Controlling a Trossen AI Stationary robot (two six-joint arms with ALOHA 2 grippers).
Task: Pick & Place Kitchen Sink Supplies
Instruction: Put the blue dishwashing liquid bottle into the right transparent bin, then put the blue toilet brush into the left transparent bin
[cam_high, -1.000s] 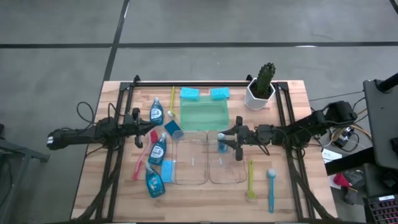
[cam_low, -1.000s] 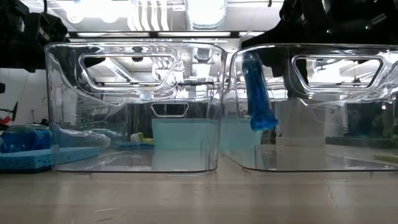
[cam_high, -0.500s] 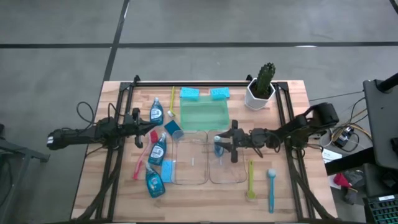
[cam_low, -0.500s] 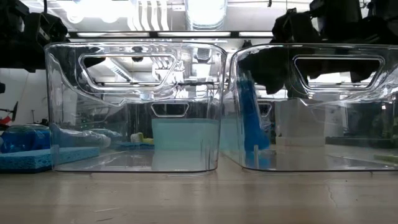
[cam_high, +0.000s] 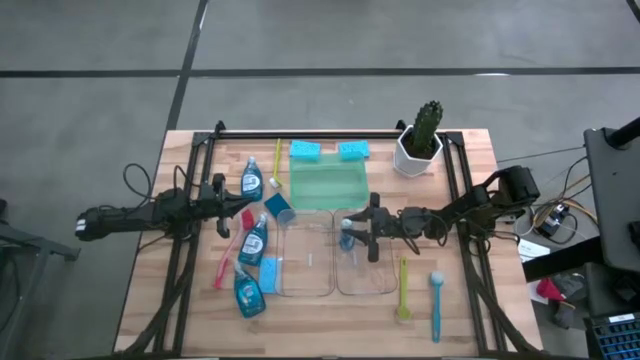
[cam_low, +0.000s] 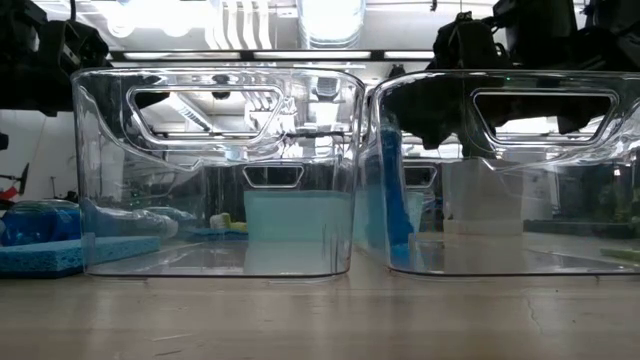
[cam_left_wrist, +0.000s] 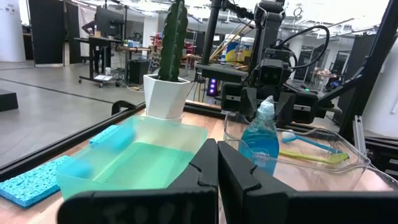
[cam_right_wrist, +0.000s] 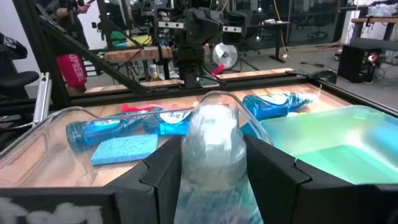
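Observation:
A small clear bottle of blue liquid (cam_right_wrist: 211, 140) stands upright in the right clear bin (cam_high: 380, 290), at its far left end (cam_low: 393, 200). My right gripper (cam_high: 355, 233) reaches level into that bin from the table's right and is shut on the bottle. My left gripper (cam_high: 222, 205) is shut on nothing and waits at the table's left, pointing level toward the green tray (cam_left_wrist: 143, 162). On the left of the table lie other bottles (cam_high: 253, 238), a blue sponge (cam_high: 268, 272) and a red brush (cam_high: 230, 250). My right gripper pinches the bottle's upper part (cam_right_wrist: 189, 155), just below the cap, between its two fingers (cam_right_wrist: 163, 171). The fingers come level from the table's right side, one on each side of the bottle. The bottle stands upright with its base on the bin's floor (cam_low: 400, 262).
The left clear bin (cam_high: 305, 255) adjoins the right one. Two blue sponges (cam_high: 305, 150) and a yellow brush (cam_high: 277, 165) lie at the far edge. A cactus in a white pot (cam_high: 420, 140) stands far right. Yellow-green (cam_high: 403, 290) and blue (cam_high: 436, 305) brushes lie near right.
My right gripper has gone down and a little toward the table's left with the bottle. The bottle hung tilted above the bin's floor a second ago. It now stands upright with its base on the floor of the right bin.

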